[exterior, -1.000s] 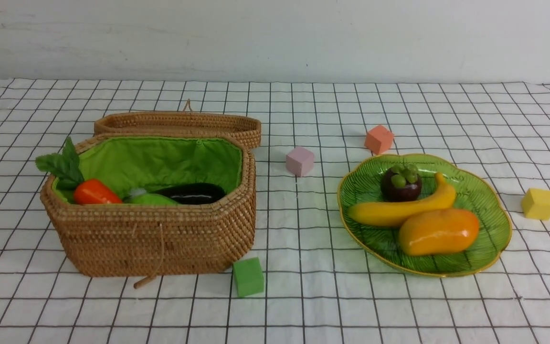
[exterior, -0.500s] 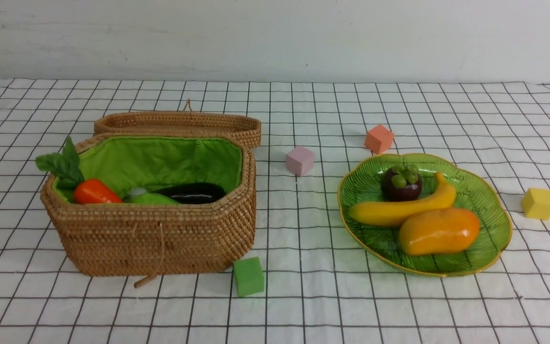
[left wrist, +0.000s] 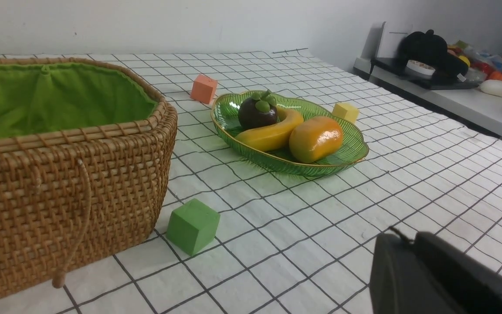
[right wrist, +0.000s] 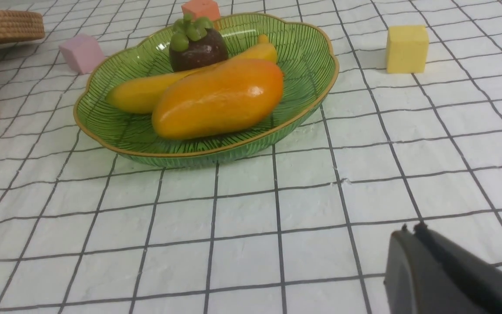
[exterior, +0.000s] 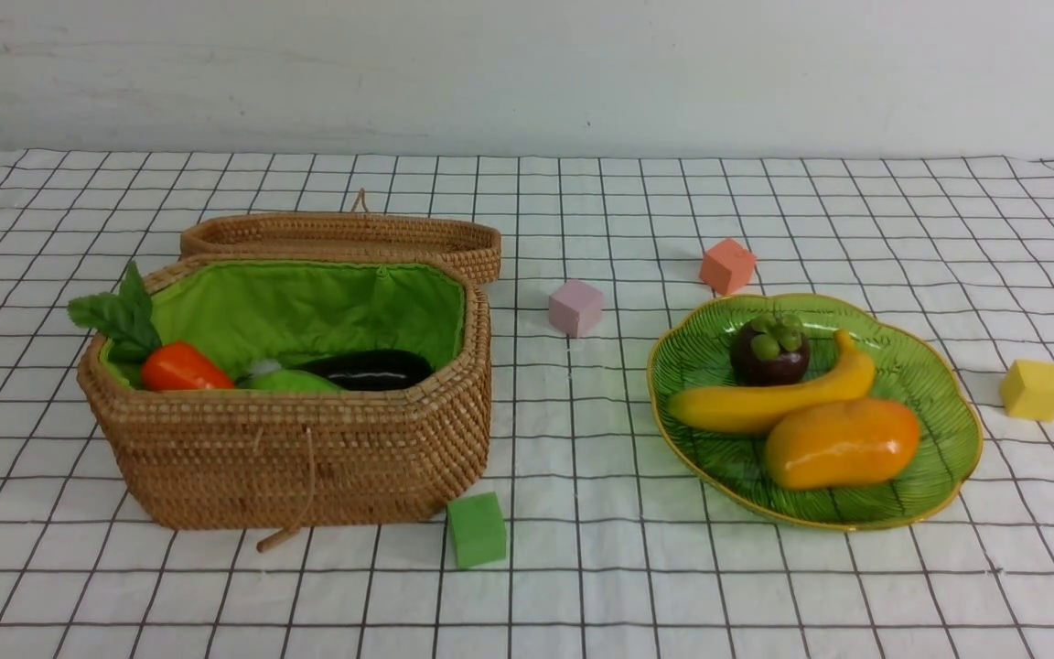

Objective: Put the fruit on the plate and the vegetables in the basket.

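Looks finished: mango [exterior: 841, 443], banana [exterior: 769, 395], mangosteen [exterior: 769, 351] on the plate [exterior: 948, 430]; carrot [exterior: 181, 368], gourd [exterior: 292, 381], eggplant [exterior: 367, 368] in the basket [exterior: 307, 458] beside it. Both arms' fingers pressed together, holding nothing.

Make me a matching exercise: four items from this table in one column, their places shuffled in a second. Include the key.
Items:
1. mango
2. carrot
3. green cube
4. yellow cube

Places:
A. on the cloth, right of the plate
B. in the basket, at its left end
C. on the plate, nearest the camera
D. on the cloth, by the basket's front right corner

Pairs: 1-C, 2-B, 3-D, 4-A
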`<control>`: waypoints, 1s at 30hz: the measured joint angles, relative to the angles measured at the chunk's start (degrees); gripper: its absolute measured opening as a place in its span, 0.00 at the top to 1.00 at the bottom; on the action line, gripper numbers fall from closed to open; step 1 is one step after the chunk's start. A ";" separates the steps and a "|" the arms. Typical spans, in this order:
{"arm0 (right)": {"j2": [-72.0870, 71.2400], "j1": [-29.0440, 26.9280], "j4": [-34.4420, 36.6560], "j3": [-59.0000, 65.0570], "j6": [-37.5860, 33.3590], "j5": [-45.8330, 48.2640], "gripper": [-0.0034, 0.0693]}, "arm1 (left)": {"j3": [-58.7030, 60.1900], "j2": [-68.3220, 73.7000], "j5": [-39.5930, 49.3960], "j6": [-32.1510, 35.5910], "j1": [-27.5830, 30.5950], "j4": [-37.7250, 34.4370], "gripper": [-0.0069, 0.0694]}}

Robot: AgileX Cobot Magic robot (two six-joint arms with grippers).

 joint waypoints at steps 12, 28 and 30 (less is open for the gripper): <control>0.00 0.00 0.00 -0.05 0.00 0.11 0.95 | 0.05 0.00 -2.46 1.38 0.17 2.79 0.85; 0.00 -0.01 0.00 -0.05 0.00 0.18 0.94 | 7.14 -4.72 8.76 -6.65 33.80 5.33 0.93; 0.00 -0.01 0.00 -0.05 0.00 0.18 0.94 | 7.36 -4.72 11.73 -7.34 33.71 5.39 0.93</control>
